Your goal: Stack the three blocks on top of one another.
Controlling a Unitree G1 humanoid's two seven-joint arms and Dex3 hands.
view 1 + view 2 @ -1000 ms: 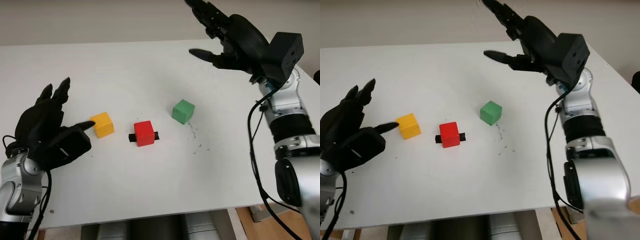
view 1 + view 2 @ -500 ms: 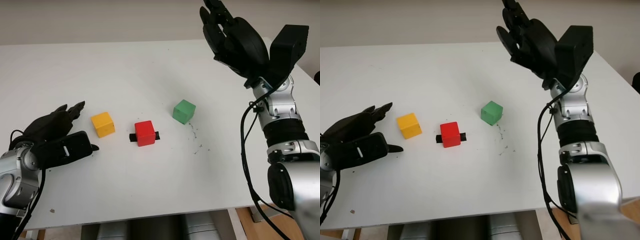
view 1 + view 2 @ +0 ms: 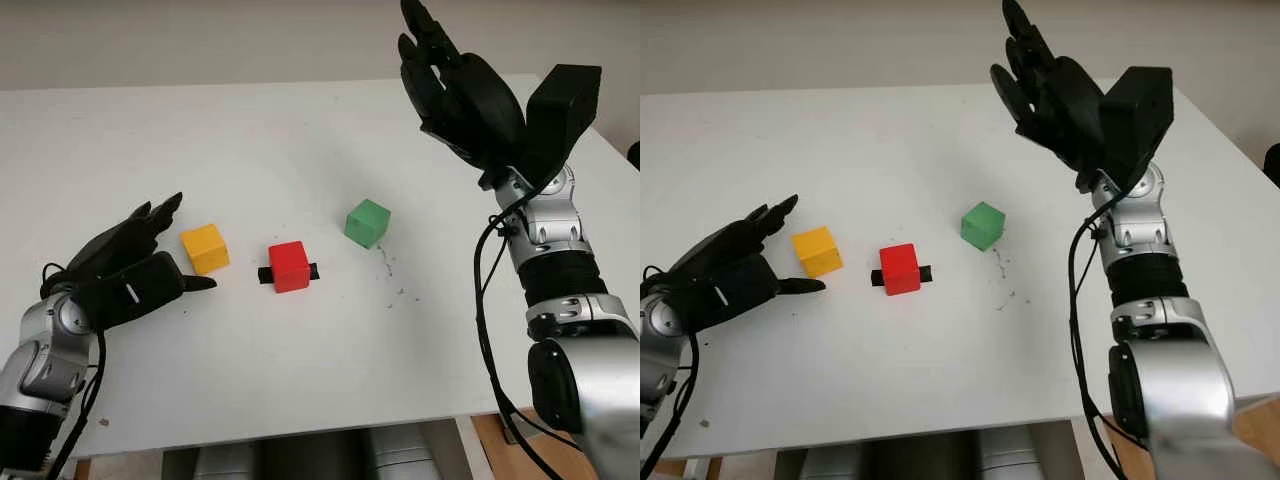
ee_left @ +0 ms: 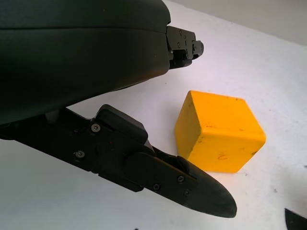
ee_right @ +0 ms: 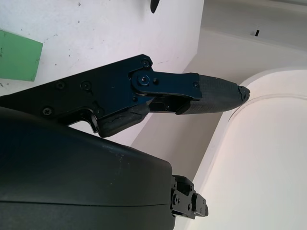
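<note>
Three blocks stand apart on the white table [image 3: 250,140]. The yellow block [image 3: 205,248] is at the left, the red block [image 3: 290,266] sits in the middle on a small black piece [image 3: 265,274], and the green block [image 3: 367,222] is at the right. My left hand [image 3: 150,250] is open just left of the yellow block [image 4: 218,132], low over the table, its fingers on either side of the block's near face without touching it. My right hand [image 3: 450,80] is open and raised high over the table's far right, above and behind the green block [image 5: 18,56].
Faint dark specks mark the table [image 3: 890,140] in front of the green block. The table's front edge runs near the bottom of the head views, with a floor and grey base below it.
My left hand has turned from raised to low and moved right, up to the yellow block. My right hand has swung from pointing left to palm upright, drawing slightly nearer.
</note>
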